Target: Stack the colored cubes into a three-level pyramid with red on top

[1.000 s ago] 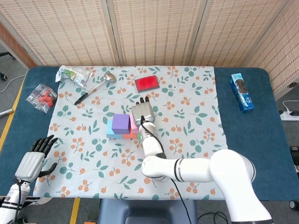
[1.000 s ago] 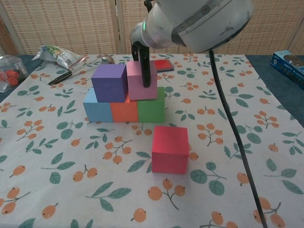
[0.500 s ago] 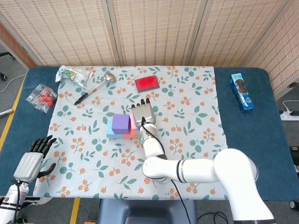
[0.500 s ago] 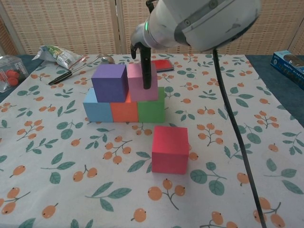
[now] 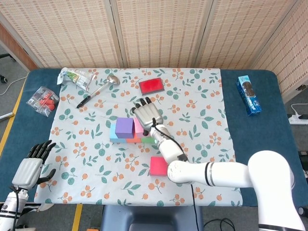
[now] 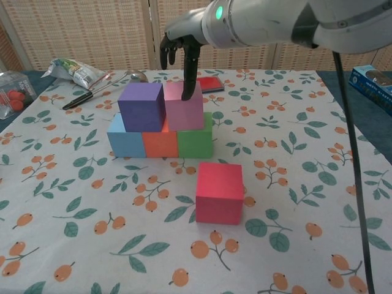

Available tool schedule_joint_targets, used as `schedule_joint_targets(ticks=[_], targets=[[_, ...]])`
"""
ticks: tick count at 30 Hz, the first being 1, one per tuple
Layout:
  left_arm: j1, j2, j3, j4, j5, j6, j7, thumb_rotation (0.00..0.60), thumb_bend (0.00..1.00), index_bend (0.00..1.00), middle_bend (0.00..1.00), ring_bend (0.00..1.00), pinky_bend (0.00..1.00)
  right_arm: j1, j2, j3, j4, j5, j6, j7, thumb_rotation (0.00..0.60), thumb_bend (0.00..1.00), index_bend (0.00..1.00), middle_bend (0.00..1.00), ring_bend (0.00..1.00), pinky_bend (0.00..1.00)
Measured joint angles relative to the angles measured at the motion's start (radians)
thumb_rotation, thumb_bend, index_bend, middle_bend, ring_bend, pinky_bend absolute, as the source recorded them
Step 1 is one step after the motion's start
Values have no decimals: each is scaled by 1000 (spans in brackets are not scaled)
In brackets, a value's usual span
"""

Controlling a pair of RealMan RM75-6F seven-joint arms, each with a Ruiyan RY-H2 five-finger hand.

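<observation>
Red cube: alone on the patterned cloth, near the camera side of the stack, well apart from it, not yet on top.
Second level: purple cube and pink cube side by side, touching, resting on the row below.
Base row: blue cube, orange cube, green cube in a line, touching.
Right hand: above the pink cube, empty, fingers hanging apart, one fingertip at the cube's top right edge; contact likely, hard to confirm.
Left hand: low at the table's near left corner, empty, fingers loosely spread, well apart from everything.
Step in hand: probably squaring or letting go of the pink cube, then fetching the red one.
Doing it well: lift straight up off the pink cube without dragging it sideways; grasp the red cube by opposite faces; set it centred over the purple–pink seam; release only once flat.
Risk: sideways nudge shifting the second level.
Surroundings: red flat pad, ladle, snack bag, blue box, all well away.
</observation>
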Motion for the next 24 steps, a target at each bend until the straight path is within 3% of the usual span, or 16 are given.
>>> schedule_joint_targets(ticks=[5, 11, 24], targets=[[4, -7, -8, -4, -9, 10, 43, 600, 362, 0, 0, 0, 56, -68, 33, -41, -1, -176, -95, 149, 600, 0, 163, 137, 0, 0], [5, -4, -10, -19, -18, 1, 54, 600, 363, 0, 0, 0, 55, -78, 37, -92, 31, -240, -129, 216, 600, 0, 117, 133, 0, 0], [1, -1, -12, -22, -26, -20, 44, 600, 361, 0, 0, 0, 56, -38, -6, -149, 117, -271, -155, 275, 600, 0, 274, 134, 0, 0]])
